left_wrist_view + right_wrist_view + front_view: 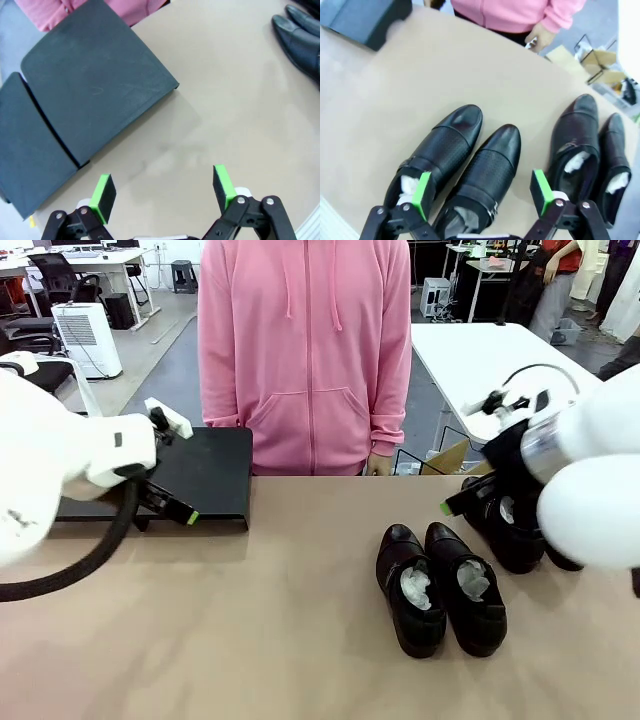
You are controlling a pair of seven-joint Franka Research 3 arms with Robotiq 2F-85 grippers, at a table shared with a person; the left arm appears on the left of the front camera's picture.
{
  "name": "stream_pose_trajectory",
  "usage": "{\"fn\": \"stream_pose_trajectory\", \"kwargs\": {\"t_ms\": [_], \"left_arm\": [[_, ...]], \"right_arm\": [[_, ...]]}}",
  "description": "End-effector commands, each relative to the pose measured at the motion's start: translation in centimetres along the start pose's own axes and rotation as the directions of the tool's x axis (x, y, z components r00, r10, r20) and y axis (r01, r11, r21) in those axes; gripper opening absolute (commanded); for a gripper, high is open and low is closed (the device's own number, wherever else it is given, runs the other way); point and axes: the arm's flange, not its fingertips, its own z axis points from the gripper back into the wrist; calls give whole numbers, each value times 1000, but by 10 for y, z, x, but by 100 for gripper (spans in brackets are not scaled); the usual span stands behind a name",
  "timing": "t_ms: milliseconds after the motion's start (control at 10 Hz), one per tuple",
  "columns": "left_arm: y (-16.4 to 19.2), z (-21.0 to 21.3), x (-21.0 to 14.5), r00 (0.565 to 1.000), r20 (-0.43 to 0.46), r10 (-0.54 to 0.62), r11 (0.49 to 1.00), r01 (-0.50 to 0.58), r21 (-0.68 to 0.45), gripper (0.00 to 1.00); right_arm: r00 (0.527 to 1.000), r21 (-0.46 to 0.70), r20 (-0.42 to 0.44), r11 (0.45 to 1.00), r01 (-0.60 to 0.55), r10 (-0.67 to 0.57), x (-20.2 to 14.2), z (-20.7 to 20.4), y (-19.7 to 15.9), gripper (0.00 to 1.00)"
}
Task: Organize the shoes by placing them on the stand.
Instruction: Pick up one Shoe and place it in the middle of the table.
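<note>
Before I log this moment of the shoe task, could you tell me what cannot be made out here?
Front view: the right arm hides most of the right pair of shoes.
Front view: the left arm covers the stand's left end.
Left wrist view: the picture's edge cuts off two shoes.
Right wrist view: the right gripper hides the middle pair's heels.

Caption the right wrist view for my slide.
Open right hand hovering above four paper-stuffed black shoes on the tan table.

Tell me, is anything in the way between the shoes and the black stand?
Nothing I can see. Only bare table lies between the shoes and the stand, and its visible top is bare. The robot's open left hand hangs above the table by the stand's front edge.
</note>
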Motion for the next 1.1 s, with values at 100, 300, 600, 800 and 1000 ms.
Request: {"fn": "stream_pose_trajectory", "kwargs": {"t_ms": [100, 300, 600, 800, 1000], "left_arm": [[37, 51, -15, 999, 25, 43, 991, -39, -131, 100], [52, 74, -26, 995, 25, 96, 989, -92, -114, 100], [55, 105, -31, 993, 49, 103, 989, -97, -115, 100], [49, 121, -27, 986, 118, 114, 989, -101, -110, 100], [48, 120, -28, 984, 121, 131, 985, -115, -129, 100]], "right_arm": [[999, 135, 34, 990, 26, -31, -12, 62, -50, 100], [995, 190, 63, 980, 62, -75, -27, 99, -82, 100], [982, 277, 111, 954, 116, -152, -54, 124, -113, 100], [976, 307, 129, 943, 128, -174, -63, 127, -119, 100], [971, 308, 138, 941, 143, -193, -63, 129, -119, 100]]}}
